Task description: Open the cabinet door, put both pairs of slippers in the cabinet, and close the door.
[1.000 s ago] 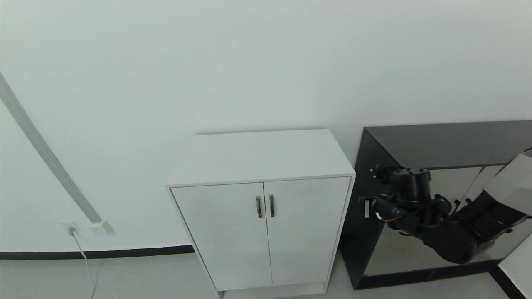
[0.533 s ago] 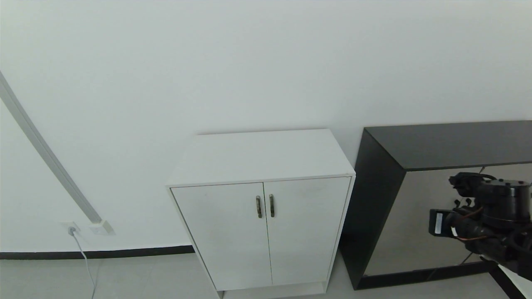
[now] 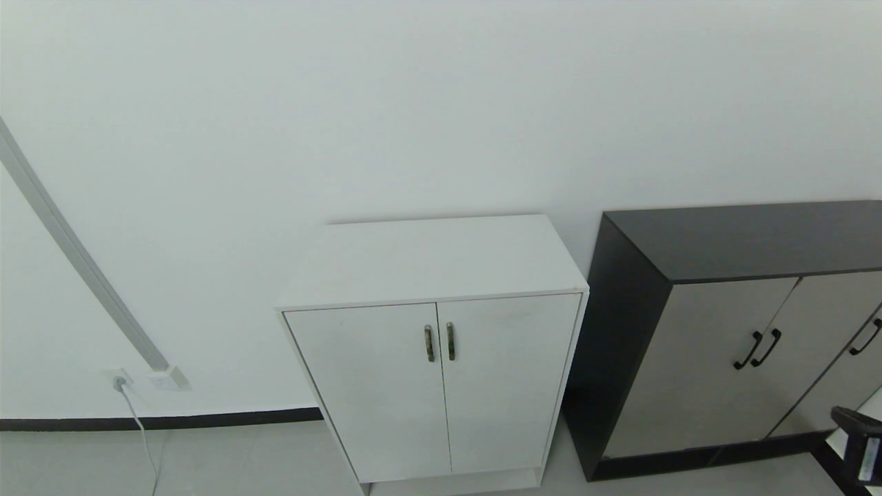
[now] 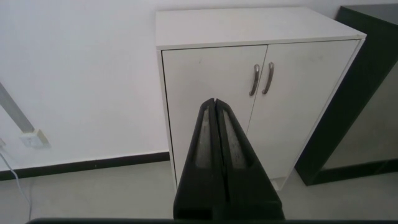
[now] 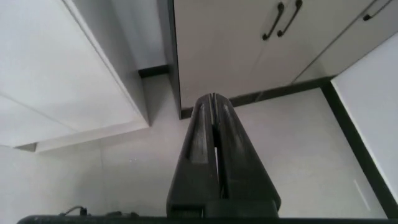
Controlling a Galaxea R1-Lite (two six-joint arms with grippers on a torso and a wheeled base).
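The white cabinet (image 3: 434,386) stands against the wall with both doors closed and two metal handles (image 3: 439,342) side by side at the middle. In the left wrist view my left gripper (image 4: 214,102) is shut on nothing, held some way in front of the white cabinet (image 4: 249,62) and pointing at its left door below the handles (image 4: 262,78). My right gripper (image 5: 213,98) is also shut and holds nothing. It hangs low over the floor, facing the foot of the black cabinet's doors.
A black cabinet (image 3: 723,331) with grey doors and black handles (image 3: 756,349) stands right of the white one, doors closed. A wall socket with a cable (image 3: 120,382) sits low at the left. Part of my right arm (image 3: 858,448) shows at the bottom right corner.
My right arm has drawn back to the right, from in front of the black cabinet to the view's bottom right corner. The cabinet doors have not moved.
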